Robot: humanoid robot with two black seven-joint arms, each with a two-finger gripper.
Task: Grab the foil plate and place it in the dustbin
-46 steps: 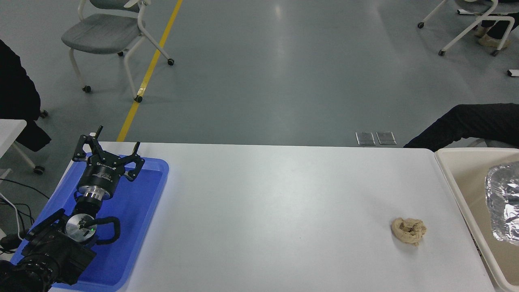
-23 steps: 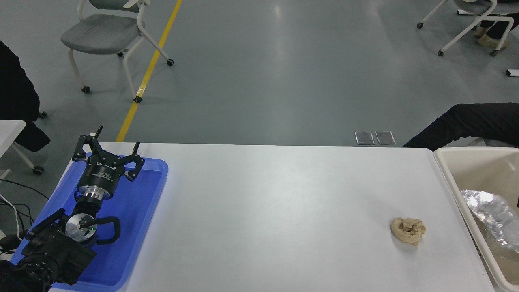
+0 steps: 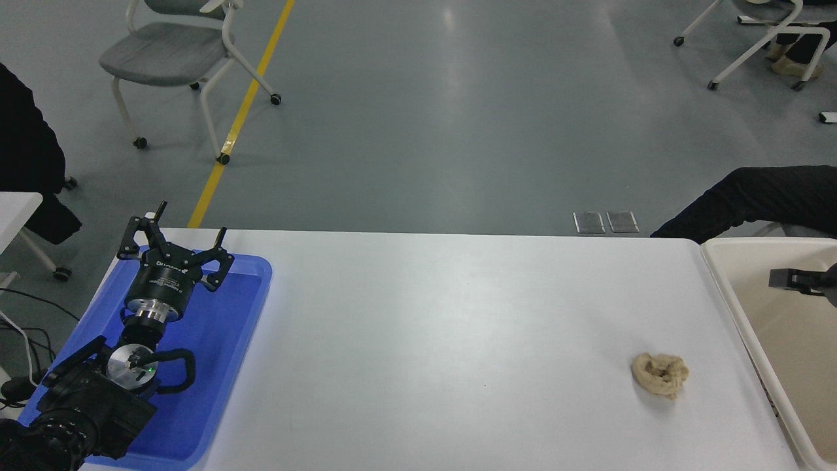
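1. While my left gripper (image 3: 175, 241) sits parked over the blue tray (image 3: 242, 307) at the near left, jaws spread wide and holding nothing, the white bench (image 3: 444, 340) before me carries little else.
2. Near the bench's right end lies a tan paper wad (image 3: 660, 373), well apart from everything and not my concern.
3. Just beyond the bench's right edge stands the dustbin (image 3: 726, 288); the part of its floor I can see is bare, and the foil plate does not show anywhere in view, so I judge it lies inside, past the picture's edge.
4. Only a dark tip of my right gripper (image 3: 801, 280) shows above the bin at the right edge; I cannot tell how its jaws stand or whether they hold anything.
5. The risk I see: pulling the arm back low could clip the bin's thick rim and shift it.
6. Farther off, a person's dark sleeve (image 3: 752, 199) rests behind the bin, and wheeled chairs (image 3: 183, 52) stand on the grey floor.
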